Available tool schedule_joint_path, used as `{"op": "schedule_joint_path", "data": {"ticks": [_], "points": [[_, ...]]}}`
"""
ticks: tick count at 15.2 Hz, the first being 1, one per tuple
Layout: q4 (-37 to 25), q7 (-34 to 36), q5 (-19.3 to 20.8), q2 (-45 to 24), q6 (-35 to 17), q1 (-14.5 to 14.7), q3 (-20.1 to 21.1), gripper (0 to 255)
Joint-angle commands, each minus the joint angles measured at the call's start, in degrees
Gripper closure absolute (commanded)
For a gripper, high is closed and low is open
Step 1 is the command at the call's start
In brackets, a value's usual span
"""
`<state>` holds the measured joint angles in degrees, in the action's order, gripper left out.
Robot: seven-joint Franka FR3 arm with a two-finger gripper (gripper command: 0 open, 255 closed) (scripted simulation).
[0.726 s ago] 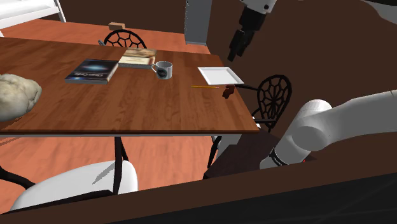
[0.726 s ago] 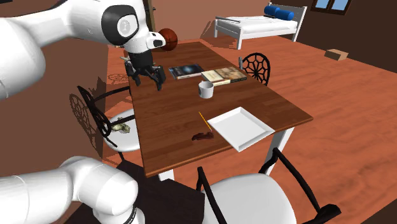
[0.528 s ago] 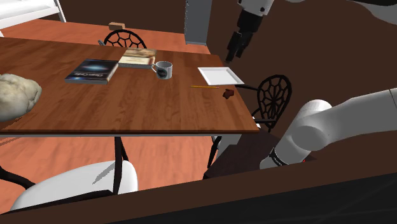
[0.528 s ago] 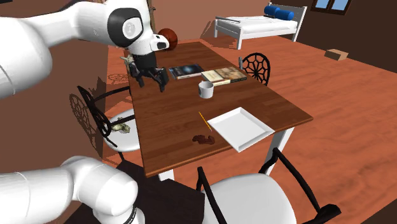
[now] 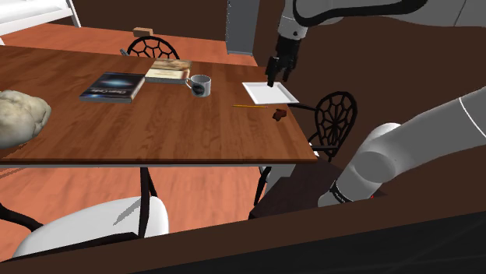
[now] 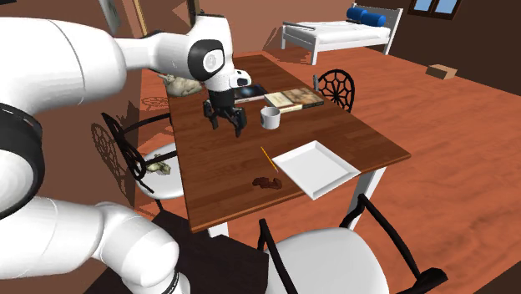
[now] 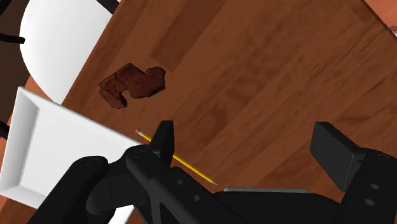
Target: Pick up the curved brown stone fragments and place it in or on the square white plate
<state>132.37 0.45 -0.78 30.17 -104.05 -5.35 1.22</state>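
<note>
A home: dining table (image 6: pixel 219 171) with chairs (image 6: pixel 338 86), and a bed (image 6: pixel 334 33) beyond.

Shoulder view: high off long side of table (image 5: pixel 171 128), looking down across it. Second exterior view: off short end, facing bed (image 6: pixel 334 33). Wrist view: close above tabletop. All share white plate (image 5: pixel 269 93)

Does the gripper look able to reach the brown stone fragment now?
Probably yes: the open gripper hovers above the table, and the stone fragment lies bare, apart from white plate and pencil.
</note>
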Motion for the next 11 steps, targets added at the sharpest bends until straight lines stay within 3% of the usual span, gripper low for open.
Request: {"op": "schedule_joint_path", "data": {"ticks": [1, 11], "points": [[-1.0, 1.1, 1.2, -3.4, -0.9, -1.3, -0.4, 0], [-4.9, 6.8, 6.8, -19.9, -6.3, -7.1, -3.5, 0]]}}
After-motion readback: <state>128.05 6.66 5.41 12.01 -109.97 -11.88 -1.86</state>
